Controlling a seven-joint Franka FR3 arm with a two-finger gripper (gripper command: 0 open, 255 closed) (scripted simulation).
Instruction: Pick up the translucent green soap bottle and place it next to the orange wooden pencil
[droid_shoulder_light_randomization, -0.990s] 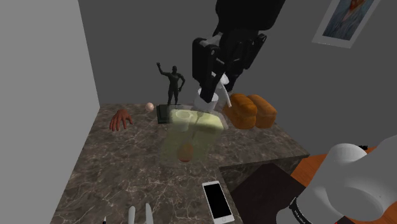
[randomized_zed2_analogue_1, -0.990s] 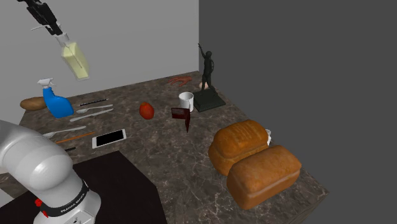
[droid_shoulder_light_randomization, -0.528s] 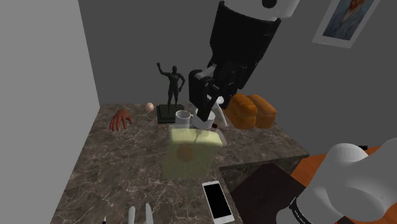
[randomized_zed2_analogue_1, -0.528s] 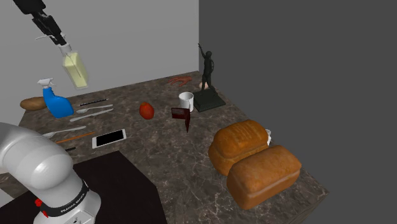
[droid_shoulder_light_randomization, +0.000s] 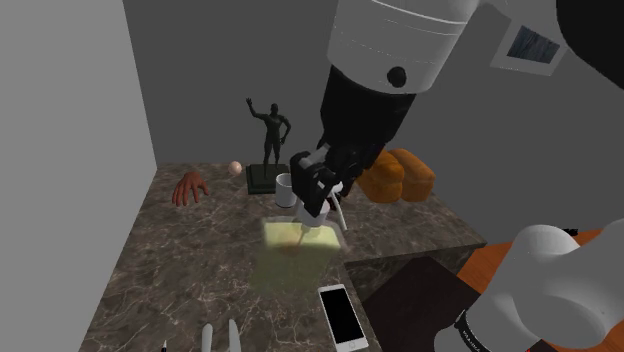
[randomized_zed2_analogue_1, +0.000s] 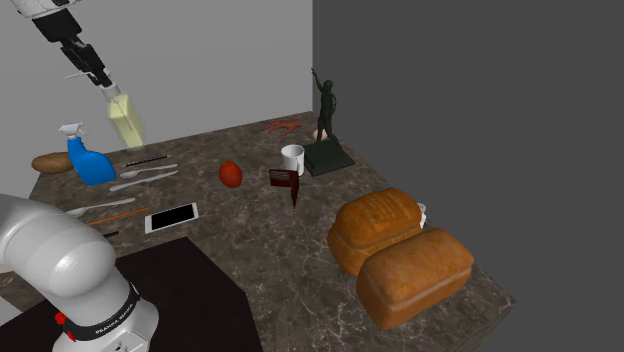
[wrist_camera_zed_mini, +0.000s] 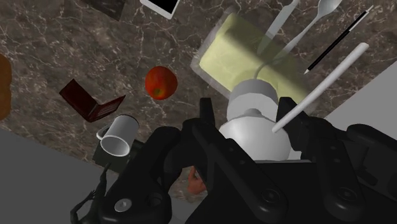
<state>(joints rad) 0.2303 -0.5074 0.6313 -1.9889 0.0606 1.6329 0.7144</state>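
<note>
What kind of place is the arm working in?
Probably a room in a home, perhaps a kitchen counter: the dark marbled countertop carries brown bread loaves and a white cylindrical mug, and a framed picture hangs on the grey wall.

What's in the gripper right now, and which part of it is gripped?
The soap bottle, clasped by the gripper at its white pump top.

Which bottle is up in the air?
The pale yellow-green soap bottle, hanging from the gripper by its white pump top. The blue spray bottle stands on the table.
</note>
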